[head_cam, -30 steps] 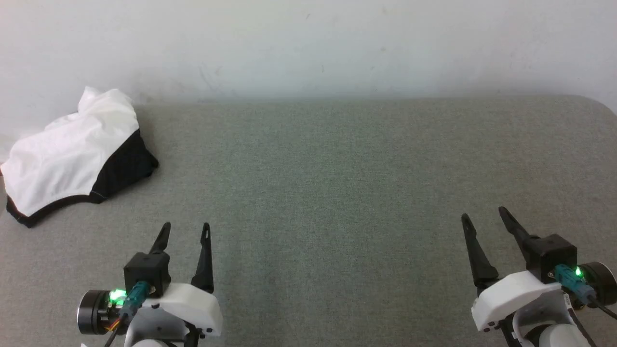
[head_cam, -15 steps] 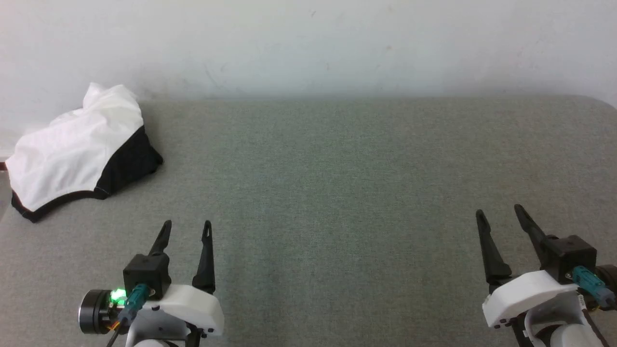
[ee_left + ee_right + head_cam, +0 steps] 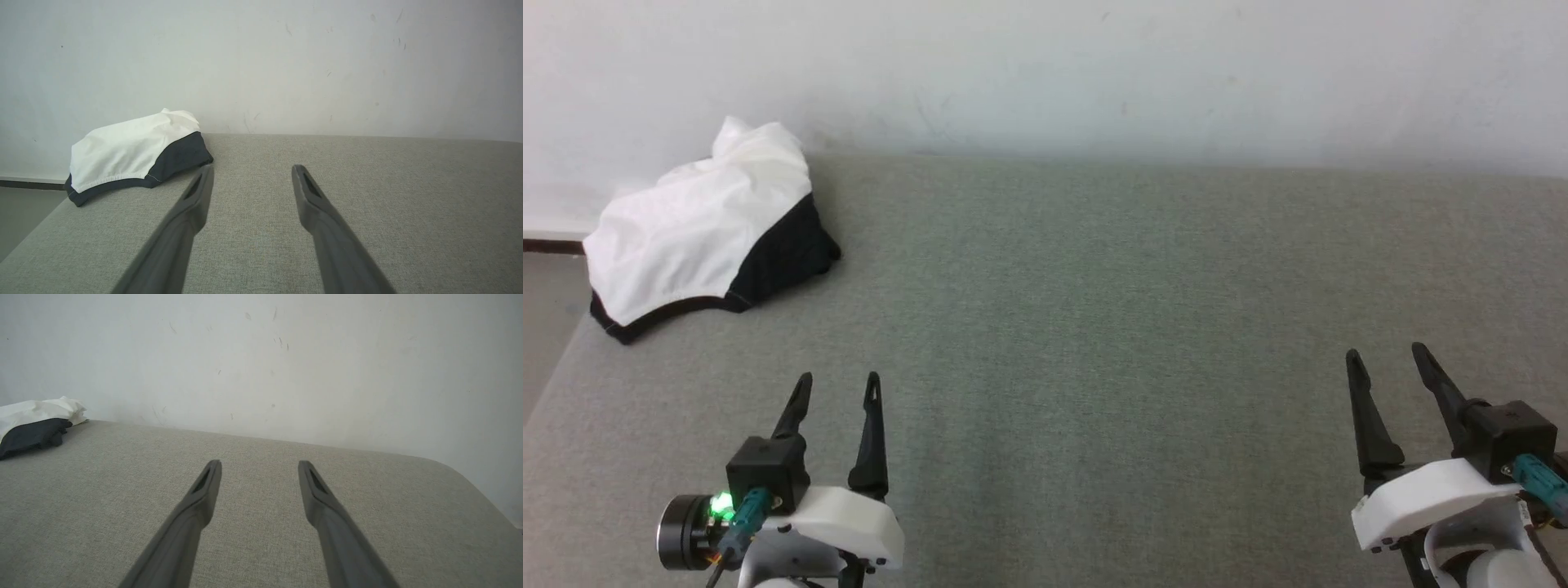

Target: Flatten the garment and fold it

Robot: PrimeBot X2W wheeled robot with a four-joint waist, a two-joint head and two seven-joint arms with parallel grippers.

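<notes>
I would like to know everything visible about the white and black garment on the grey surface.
The white and black cloth garment lies bunched in a low heap, not flattened, at the far left corner of the grey fabric-covered surface, near the pale wall. Its top is wrinkled white fabric; a black band runs along its near edge and a black part shows on its right side. It rests on the surface; whether it touches the wall is unclear.

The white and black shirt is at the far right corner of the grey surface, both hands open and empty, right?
No: the head view shows the shirt at the far left corner of the grey surface. The left hand and right hand are open and empty.
</notes>
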